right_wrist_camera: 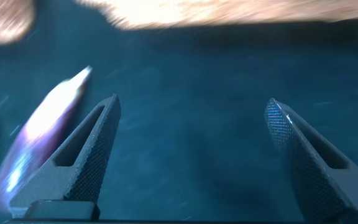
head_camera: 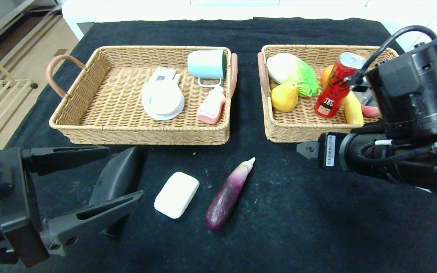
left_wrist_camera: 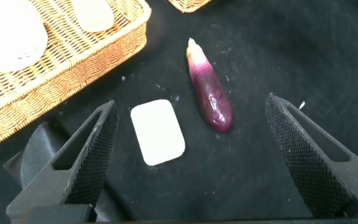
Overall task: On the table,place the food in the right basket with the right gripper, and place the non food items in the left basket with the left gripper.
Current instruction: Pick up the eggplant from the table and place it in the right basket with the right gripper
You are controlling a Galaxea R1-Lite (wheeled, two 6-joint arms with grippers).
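Observation:
On the black table (head_camera: 298,227) lie a purple eggplant (head_camera: 228,195), a white soap-like bar (head_camera: 176,194) and a black wedge case (head_camera: 118,174). My left gripper (head_camera: 125,172) is open at the front left, with the case between its fingers in the head view. From the left wrist, the bar (left_wrist_camera: 158,132) and the eggplant (left_wrist_camera: 209,93) lie on the cloth beyond the open left gripper (left_wrist_camera: 191,109). The right gripper (right_wrist_camera: 191,106) is open over bare cloth in front of the right basket (head_camera: 268,125), with the eggplant (right_wrist_camera: 39,130) off to one side. The red can (head_camera: 336,87), banana (head_camera: 353,108) and peach (head_camera: 370,110) are in that basket.
The left basket (head_camera: 139,136) holds a round white dish (head_camera: 162,99), a pale green cup (head_camera: 207,64), a pink bottle (head_camera: 211,106) and a small box. The right basket also holds a cabbage (head_camera: 292,72), a pear (head_camera: 285,96) and an orange. My right arm (head_camera: 355,155) hangs before it.

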